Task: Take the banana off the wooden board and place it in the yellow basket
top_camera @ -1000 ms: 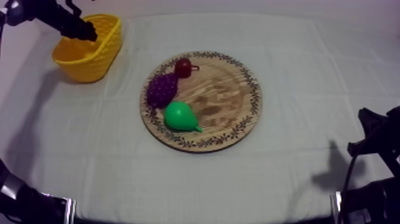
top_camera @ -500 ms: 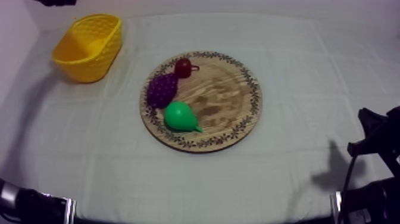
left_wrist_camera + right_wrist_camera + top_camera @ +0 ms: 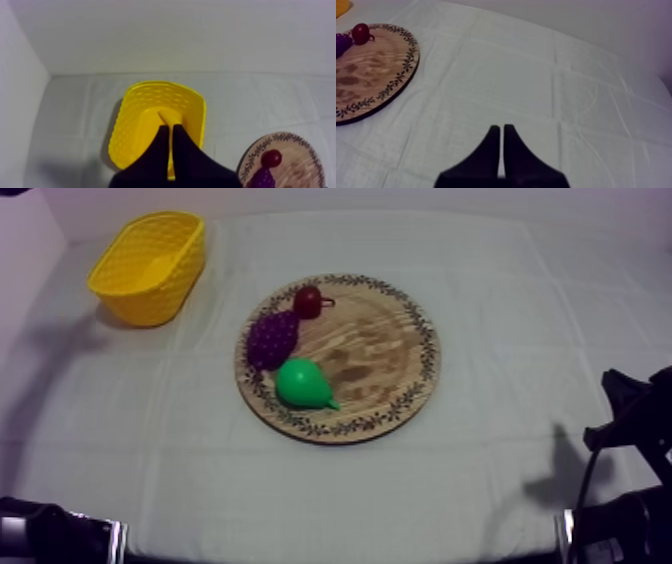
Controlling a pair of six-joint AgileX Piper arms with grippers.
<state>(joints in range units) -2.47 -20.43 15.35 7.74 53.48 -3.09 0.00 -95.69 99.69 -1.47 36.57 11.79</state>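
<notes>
A: Jaws, left: pressed together into a narrow wedge, pinching nothing, hanging above the yellow basket (image 3: 125,131). Jaws, right: likewise pressed together and empty, low over bare cloth at the right side of the table (image 3: 520,308), apart from the wooden board (image 3: 395,338).

B: Banana?

A: None on the board. A curved yellow length on the basket floor, just past the tips of the left jaws, taken as the banana (image 3: 170,116). Yellow on yellow, so outline hard to fix.

B: Step in hand?

A: Judged as the close of the task: fruit dropped in, jaws clear of it. Next move probably only a withdrawal to the left side. Already lifted high, well clear of the basket rim. No further grasp needed.

B: Surroundings? Obstructions?

A: On the board: bunch of grapes (image 3: 272,338), small red fruit (image 3: 307,301) just beside it, pear (image 3: 303,383) nearer the front rim. All well apart from the basket. Nothing seen in the way of a retreat.
</notes>
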